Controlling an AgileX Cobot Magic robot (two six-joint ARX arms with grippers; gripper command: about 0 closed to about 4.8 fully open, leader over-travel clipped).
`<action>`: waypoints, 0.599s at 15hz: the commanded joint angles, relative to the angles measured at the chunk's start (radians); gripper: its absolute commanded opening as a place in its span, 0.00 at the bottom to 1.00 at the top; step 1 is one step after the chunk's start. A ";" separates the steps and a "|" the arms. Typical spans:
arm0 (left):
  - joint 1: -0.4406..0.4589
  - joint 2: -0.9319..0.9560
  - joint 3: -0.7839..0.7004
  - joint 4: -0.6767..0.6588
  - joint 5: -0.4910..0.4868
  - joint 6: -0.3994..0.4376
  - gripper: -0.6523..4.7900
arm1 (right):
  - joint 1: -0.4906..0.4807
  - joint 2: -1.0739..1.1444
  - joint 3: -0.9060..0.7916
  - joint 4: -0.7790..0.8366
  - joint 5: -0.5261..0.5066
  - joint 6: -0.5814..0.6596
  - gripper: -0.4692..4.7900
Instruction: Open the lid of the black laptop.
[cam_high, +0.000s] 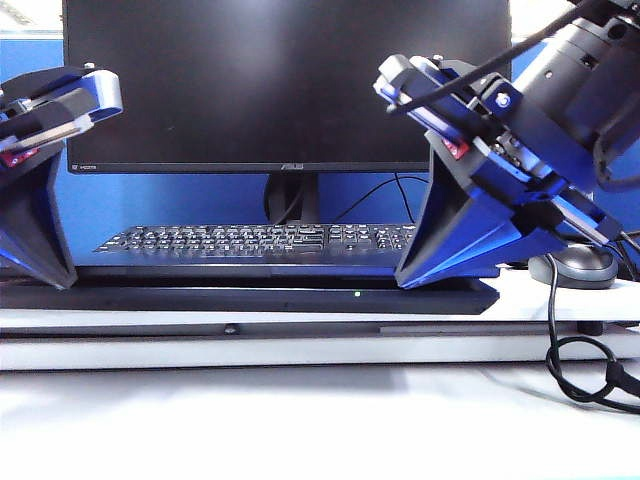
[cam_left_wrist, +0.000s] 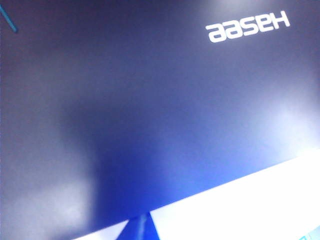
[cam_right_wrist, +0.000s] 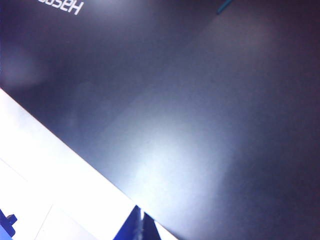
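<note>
Exterior view shows the black laptop (cam_high: 250, 296) with its lid (cam_left_wrist: 150, 110) slightly raised, left gripper (cam_high: 45, 275) and right gripper (cam_high: 425, 275) at its edge, clenched, everything left.

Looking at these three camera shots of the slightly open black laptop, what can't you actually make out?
- Left gripper: fingertip ends on the black laptop, cut off by the exterior view's edge; open or shut unclear.
- Right gripper: its own blue body hides the finger gap.
- Both wrist views: only a blue finger sliver over the lid; contact unclear.
- Laptop keys and screen: hidden under the lid.
- Mouse: partly hidden behind the right arm.
</note>
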 joint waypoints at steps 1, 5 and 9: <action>0.003 -0.003 0.010 0.133 -0.030 0.008 0.11 | -0.016 -0.003 0.040 0.129 0.097 -0.014 0.09; 0.003 -0.005 0.015 0.153 -0.030 0.008 0.11 | -0.032 -0.004 0.051 0.121 0.093 -0.014 0.09; 0.004 -0.005 0.015 0.166 -0.030 0.008 0.11 | -0.033 -0.004 0.061 0.121 0.016 -0.014 0.09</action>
